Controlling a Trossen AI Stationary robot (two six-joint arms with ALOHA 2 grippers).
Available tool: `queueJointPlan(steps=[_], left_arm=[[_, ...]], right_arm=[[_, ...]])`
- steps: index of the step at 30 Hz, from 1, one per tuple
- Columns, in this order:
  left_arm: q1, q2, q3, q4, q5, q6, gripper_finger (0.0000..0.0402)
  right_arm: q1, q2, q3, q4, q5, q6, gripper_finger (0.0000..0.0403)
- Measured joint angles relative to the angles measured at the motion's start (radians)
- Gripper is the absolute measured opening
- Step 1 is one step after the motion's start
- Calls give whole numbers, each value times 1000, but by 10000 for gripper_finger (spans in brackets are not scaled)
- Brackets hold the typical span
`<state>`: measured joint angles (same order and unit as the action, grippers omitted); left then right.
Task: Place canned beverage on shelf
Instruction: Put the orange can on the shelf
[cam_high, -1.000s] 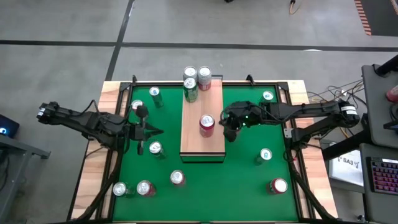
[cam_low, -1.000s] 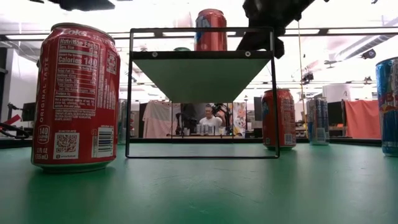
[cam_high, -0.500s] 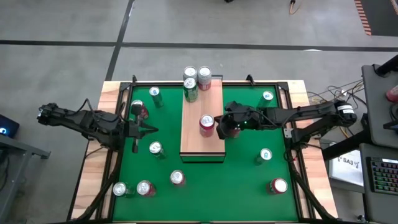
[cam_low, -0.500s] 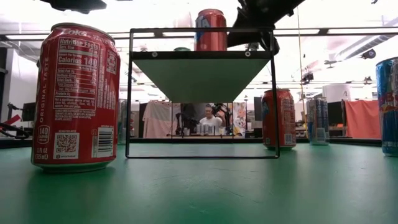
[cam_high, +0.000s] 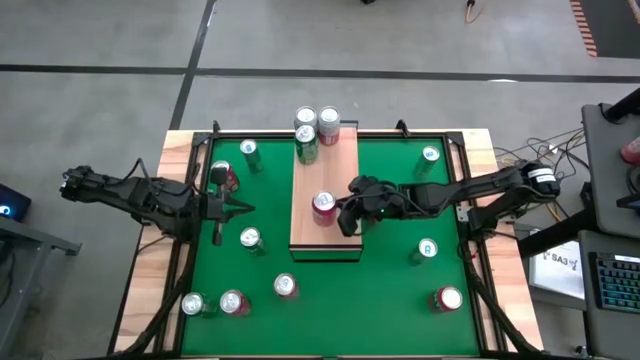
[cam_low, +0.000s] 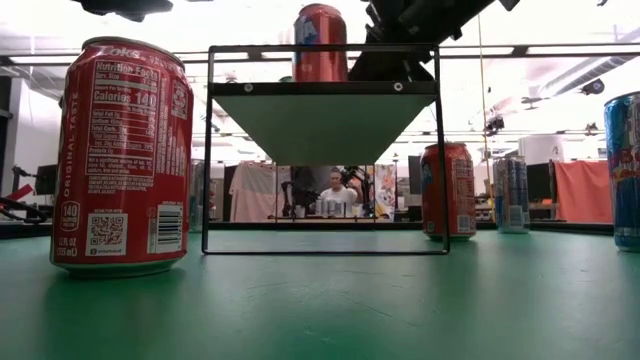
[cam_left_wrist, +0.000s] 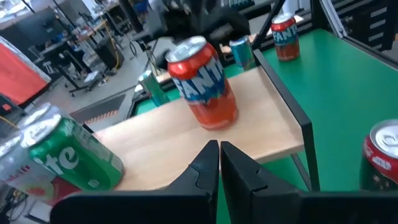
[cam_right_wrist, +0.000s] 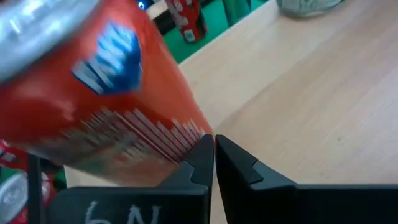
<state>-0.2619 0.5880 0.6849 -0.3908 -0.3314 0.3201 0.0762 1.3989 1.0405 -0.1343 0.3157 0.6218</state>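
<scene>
Closed right gripper (cam_high: 347, 218) presses against an orange Fanta can (cam_high: 323, 205) on the wooden shelf (cam_high: 325, 240).

At the bench's left edge the left gripper (cam_high: 240, 209) hovers over the green mat (cam_high: 390, 300), its dark fingers pressed together and holding nothing, a silver-topped can (cam_high: 250, 239) just beside it. At centre, the shelf, a long board of pale, finely grained wood on a thin black frame, runs from the back edge toward the middle. A green can (cam_high: 307, 146) and a pale can (cam_high: 328, 125) stand at its back end; the glossy orange can stands toward the front end. The right gripper's fingers are shut, their tips apparently touching the can's lower wall, though the wrist view is too close to be sure. Smooth cylindrical cans dot the mat, including a red one (cam_high: 447, 298) near the front right corner.
</scene>
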Motion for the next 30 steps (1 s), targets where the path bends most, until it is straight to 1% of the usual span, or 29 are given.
queueJointPlan(steps=[9, 14, 16, 19, 24, 30], left_arm=[[0, 15, 0, 53, 0, 7, 0], [0, 29, 0, 58, 0, 7, 0], [0, 36, 0, 58, 0, 11, 0], [0, 42, 0, 59, 0, 19, 0], [0, 45, 0, 61, 0, 34, 0], [0, 44, 0, 61, 0, 37, 0]], right_arm=[[18, 14, 2, -2, 2, -38, 9], [16, 2, 2, -2, 109, -40, 9], [15, 2, 2, -1, 131, -41, 9], [15, 8, 2, 20, 129, -48, 9], [29, 11, 3, 21, 98, -47, 9], [58, 11, 3, 51, 96, -60, 9]])
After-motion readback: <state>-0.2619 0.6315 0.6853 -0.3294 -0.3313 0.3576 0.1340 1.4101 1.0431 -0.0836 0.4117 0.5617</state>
